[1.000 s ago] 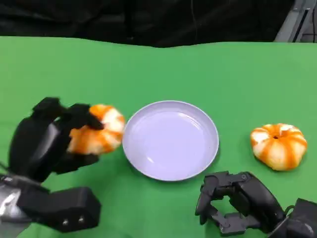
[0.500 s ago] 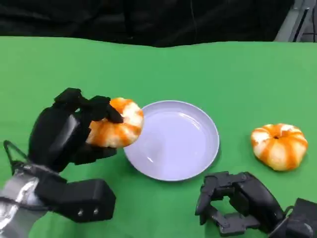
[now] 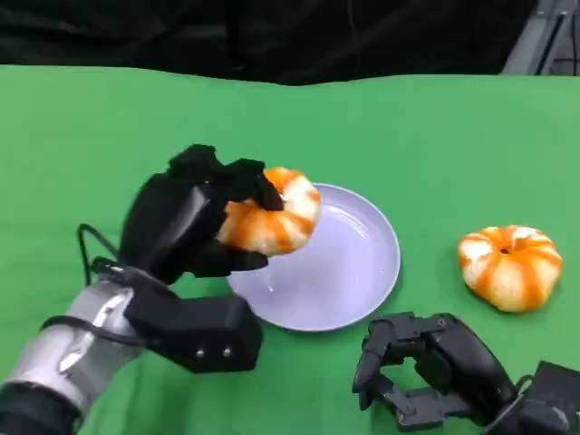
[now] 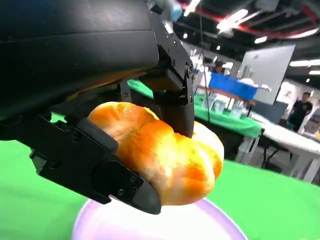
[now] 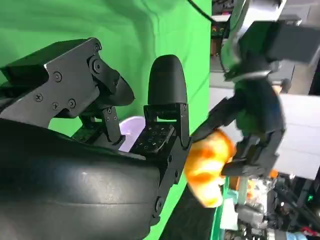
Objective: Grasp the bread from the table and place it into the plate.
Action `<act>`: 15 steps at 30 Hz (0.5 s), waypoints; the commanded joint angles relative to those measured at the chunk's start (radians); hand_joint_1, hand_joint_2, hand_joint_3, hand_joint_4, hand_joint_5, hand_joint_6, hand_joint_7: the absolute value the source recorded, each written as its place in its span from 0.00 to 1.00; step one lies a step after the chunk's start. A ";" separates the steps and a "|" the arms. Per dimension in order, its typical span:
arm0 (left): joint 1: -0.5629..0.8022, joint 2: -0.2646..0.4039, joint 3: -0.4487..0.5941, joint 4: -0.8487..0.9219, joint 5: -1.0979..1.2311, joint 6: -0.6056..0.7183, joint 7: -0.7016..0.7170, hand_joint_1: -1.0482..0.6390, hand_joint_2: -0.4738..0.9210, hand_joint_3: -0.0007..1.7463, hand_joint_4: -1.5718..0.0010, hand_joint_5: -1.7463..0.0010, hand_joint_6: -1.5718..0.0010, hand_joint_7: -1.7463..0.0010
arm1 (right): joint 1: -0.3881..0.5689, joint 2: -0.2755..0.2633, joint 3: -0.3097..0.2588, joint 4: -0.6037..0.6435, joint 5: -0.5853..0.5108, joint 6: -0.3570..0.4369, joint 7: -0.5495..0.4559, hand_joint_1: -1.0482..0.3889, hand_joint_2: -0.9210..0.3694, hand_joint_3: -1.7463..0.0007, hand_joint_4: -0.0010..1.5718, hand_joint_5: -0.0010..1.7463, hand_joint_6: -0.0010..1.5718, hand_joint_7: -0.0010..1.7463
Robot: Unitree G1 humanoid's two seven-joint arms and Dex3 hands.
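Observation:
My left hand [image 3: 195,222] grips an orange-and-white bread roll [image 3: 272,213] and holds it in the air over the left rim of the pale lilac plate [image 3: 362,272]. In the left wrist view the roll [image 4: 165,155] sits between black fingers [image 4: 95,165] above the plate [image 4: 210,225]. A second orange-and-white roll [image 3: 507,265] lies on the green table to the right of the plate. My right hand [image 3: 430,367] rests low near the table's front edge with fingers curled and nothing in them. The right wrist view shows the held roll [image 5: 207,165] beyond the right hand's fingers [image 5: 167,115].
A green cloth [image 3: 109,127] covers the table, with a dark backdrop behind its far edge. In the left wrist view other tables and people stand far off in the room.
My left hand has carried the roll rightward, from left of the plate to above its left rim. The right hand and the second roll have not moved.

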 commanded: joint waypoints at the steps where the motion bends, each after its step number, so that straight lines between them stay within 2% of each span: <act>1: -0.043 -0.011 -0.018 0.050 0.011 -0.015 0.005 0.60 0.96 0.00 0.66 0.05 0.60 0.26 | 0.002 -0.007 -0.003 -0.001 0.002 -0.004 -0.002 0.83 0.27 0.37 0.59 0.76 0.59 0.61; 7: -0.078 -0.046 -0.029 0.118 -0.008 -0.020 -0.036 0.61 0.97 0.00 0.68 0.05 0.61 0.27 | 0.008 -0.008 0.000 -0.013 -0.009 -0.004 -0.011 0.81 0.28 0.37 0.60 0.75 0.59 0.60; 15: -0.131 -0.081 -0.046 0.240 -0.009 -0.047 -0.012 0.61 0.95 0.00 0.67 0.07 0.60 0.29 | 0.007 -0.012 0.001 -0.011 -0.014 -0.013 -0.012 0.81 0.28 0.37 0.61 0.75 0.59 0.60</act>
